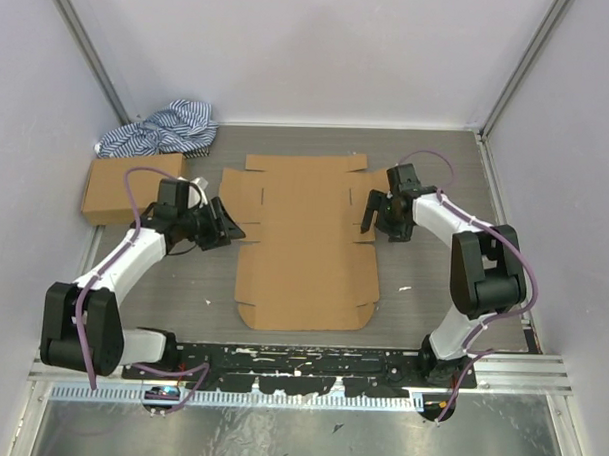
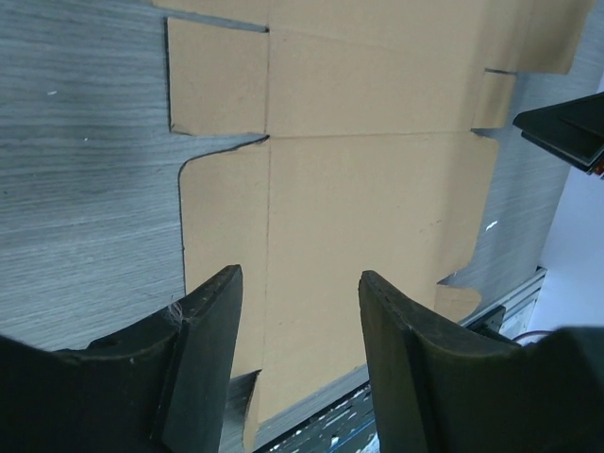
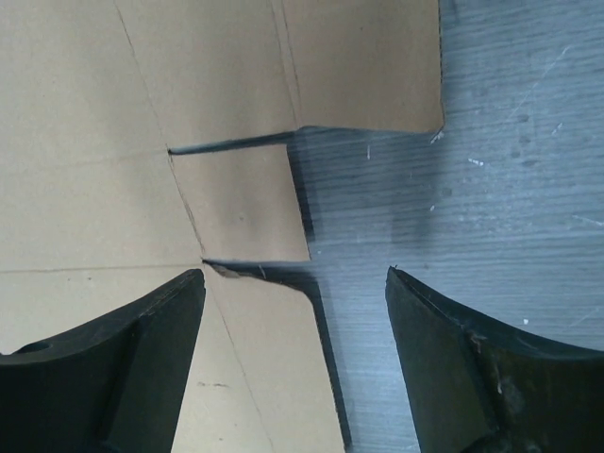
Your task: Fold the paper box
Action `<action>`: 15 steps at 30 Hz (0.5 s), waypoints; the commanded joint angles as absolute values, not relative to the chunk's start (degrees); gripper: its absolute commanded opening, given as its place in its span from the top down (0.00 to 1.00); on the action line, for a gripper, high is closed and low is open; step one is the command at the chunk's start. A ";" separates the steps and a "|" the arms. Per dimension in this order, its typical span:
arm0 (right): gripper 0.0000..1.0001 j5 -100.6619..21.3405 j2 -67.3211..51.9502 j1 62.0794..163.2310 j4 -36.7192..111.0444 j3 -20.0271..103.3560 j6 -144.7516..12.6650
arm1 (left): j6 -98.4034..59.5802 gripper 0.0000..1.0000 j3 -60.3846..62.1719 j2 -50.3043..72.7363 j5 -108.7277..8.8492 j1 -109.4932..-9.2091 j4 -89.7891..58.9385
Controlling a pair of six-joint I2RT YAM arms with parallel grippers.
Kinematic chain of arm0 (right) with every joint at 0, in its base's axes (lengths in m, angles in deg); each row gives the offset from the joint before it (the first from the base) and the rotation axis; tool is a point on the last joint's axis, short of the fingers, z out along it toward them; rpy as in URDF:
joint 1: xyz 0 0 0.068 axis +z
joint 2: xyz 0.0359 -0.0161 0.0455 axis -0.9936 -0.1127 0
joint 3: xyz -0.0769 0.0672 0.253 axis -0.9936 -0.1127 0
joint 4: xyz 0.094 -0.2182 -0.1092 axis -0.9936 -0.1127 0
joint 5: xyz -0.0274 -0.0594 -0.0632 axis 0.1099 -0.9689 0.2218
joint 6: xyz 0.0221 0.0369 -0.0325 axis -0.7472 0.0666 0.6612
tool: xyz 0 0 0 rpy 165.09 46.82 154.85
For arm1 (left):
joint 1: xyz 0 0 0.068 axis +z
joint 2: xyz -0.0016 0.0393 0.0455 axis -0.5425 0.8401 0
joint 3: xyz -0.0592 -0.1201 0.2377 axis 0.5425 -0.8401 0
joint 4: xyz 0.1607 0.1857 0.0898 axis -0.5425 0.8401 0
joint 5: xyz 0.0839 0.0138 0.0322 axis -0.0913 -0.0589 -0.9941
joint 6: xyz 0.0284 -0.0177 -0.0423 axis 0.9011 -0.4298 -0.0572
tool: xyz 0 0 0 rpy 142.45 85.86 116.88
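The paper box [image 1: 304, 243] lies flat and unfolded on the table between my arms, a brown die-cut sheet with flaps and slits. My left gripper [image 1: 229, 225] hovers at its left edge, open, with nothing between the fingers. In the left wrist view the sheet [image 2: 359, 198] spreads out below the left gripper [image 2: 300, 283]. My right gripper [image 1: 369, 218] hangs at the sheet's right edge, also open and empty. In the right wrist view the right gripper [image 3: 294, 276] straddles the edge of a side flap [image 3: 245, 203], one finger over cardboard and the other over bare table.
A small ready-made brown box [image 1: 131, 187] stands at the left, behind the left arm. A blue-and-white striped cloth [image 1: 163, 128] is bunched in the back left corner. White walls close in the table on three sides. A black rail [image 1: 300, 363] runs along the near edge.
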State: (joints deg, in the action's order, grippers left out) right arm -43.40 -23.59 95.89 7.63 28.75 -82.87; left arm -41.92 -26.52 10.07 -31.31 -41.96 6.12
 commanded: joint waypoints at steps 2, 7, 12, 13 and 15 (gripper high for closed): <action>0.17 -42.48 -25.38 95.83 12.86 30.26 -81.14 | -40.97 0.40 -27.59 10.54 -32.90 -42.87 7.31; 0.19 -38.80 -27.34 95.96 15.80 30.66 -81.33 | -40.20 0.40 -27.16 11.48 -34.05 -42.87 9.93; 0.22 -38.66 -29.57 96.88 16.05 31.83 -81.19 | -40.00 0.41 -27.92 11.01 -34.68 -42.79 10.23; 0.24 -38.77 -29.94 97.15 16.13 31.98 -81.20 | -40.03 0.41 -27.95 10.90 -34.79 -42.85 10.23; 0.27 -38.77 -30.62 97.59 16.13 32.33 -81.41 | -40.00 0.41 -27.99 10.79 -35.03 -42.86 10.32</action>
State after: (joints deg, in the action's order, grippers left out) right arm -39.71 -29.52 96.37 14.10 30.10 -81.80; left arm -40.87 -26.85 11.38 -34.19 -42.76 9.40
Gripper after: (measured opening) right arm 0.759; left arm 0.595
